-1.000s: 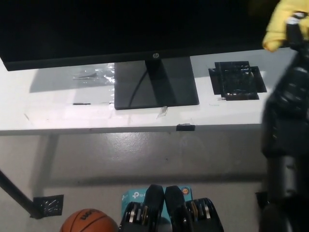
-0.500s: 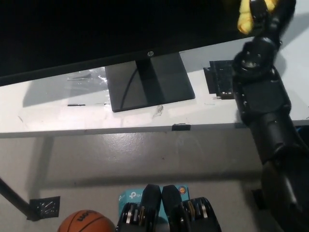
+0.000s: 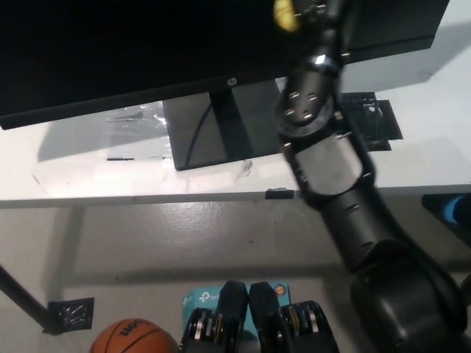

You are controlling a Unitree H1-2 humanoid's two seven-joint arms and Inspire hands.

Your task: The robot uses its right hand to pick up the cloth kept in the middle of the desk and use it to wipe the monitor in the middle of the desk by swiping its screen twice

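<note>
At top centre of frame, right hand (image 3: 313,11) clutches the yellow cloth (image 3: 285,13) against the monitor (image 3: 110,51) — likely mid-swipe. Left hand out of view.

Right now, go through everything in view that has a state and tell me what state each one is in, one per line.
Monitor: upright on its stand, screen dark.
Yellow cloth: lifted off the desk, held up against the screen.
Right robot hand: raised at the screen, shut on the cloth.
Left robot hand: not in view.
Desk: bearing the monitor stand.
Basketball: resting on the floor.
</note>
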